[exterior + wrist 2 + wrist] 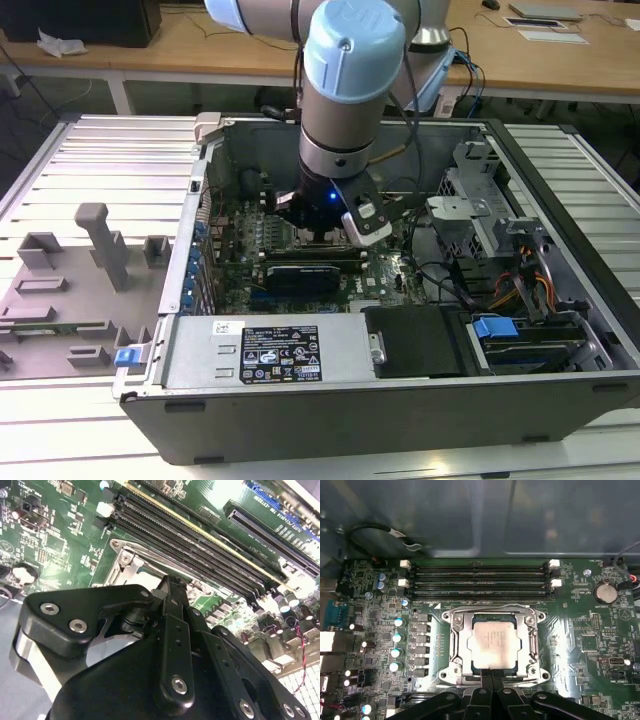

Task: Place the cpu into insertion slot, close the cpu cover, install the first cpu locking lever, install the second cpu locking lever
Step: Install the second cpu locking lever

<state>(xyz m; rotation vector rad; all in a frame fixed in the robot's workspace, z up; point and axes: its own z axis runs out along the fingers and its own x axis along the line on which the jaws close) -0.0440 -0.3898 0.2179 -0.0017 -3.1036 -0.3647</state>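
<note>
Gripper (491, 676) low over the near edge of the insertion slot (493, 647); fingertips pressed together, holding nothing. Cpu (492, 641) seated flat in the slot just ahead of the fingertips, silvery face up. Cpu cover (463, 639) lying down around the chip as a metal frame; locking levers not clearly told apart from the frame. Judged: step in hand at the frame's near edge; best done with a slow, square press, no sliding on the chip. Memory slots (479, 580) beyond the socket, capacitors (397, 637) to one side, case wall (190, 250) close around the arm.
</note>
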